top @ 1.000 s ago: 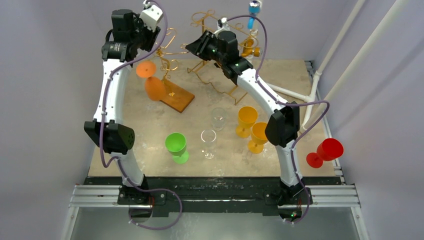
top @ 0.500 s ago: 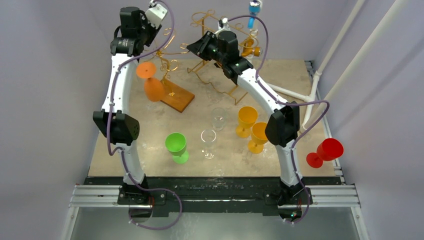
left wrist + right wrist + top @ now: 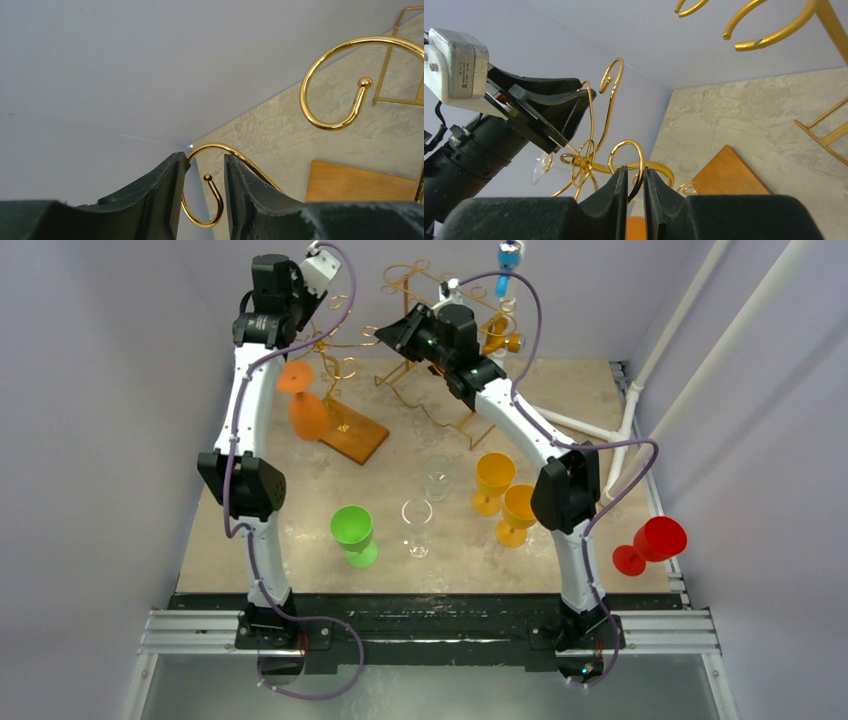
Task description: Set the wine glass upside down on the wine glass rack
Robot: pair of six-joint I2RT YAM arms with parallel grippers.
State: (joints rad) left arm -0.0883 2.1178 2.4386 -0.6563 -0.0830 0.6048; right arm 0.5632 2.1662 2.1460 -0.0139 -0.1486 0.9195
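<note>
An orange wine glass (image 3: 308,412) hangs upside down from the gold wine glass rack (image 3: 340,340), which stands on a wooden base (image 3: 355,437). My left gripper (image 3: 305,310) is high at the rack's back left. In the left wrist view its jaws (image 3: 206,156) are still partly open, with a gold curl (image 3: 200,222) between the fingertips. My right gripper (image 3: 385,335) reaches in from the right. It (image 3: 635,169) is shut on another gold hook (image 3: 640,155) of the rack. A clear glass foot (image 3: 541,167) shows by the rack's centre.
Standing near the table's front are a green glass (image 3: 352,530), two clear glasses (image 3: 417,523) (image 3: 437,477) and two yellow glasses (image 3: 493,478) (image 3: 518,510). A red glass (image 3: 652,542) sits near the right edge. A second gold wire rack (image 3: 430,390) stands at the back.
My left arm has stretched further back and right along the rack's top, and its jaws narrowed slightly. The right jaws closed onto the hook. The orange glass stayed hanging.
</note>
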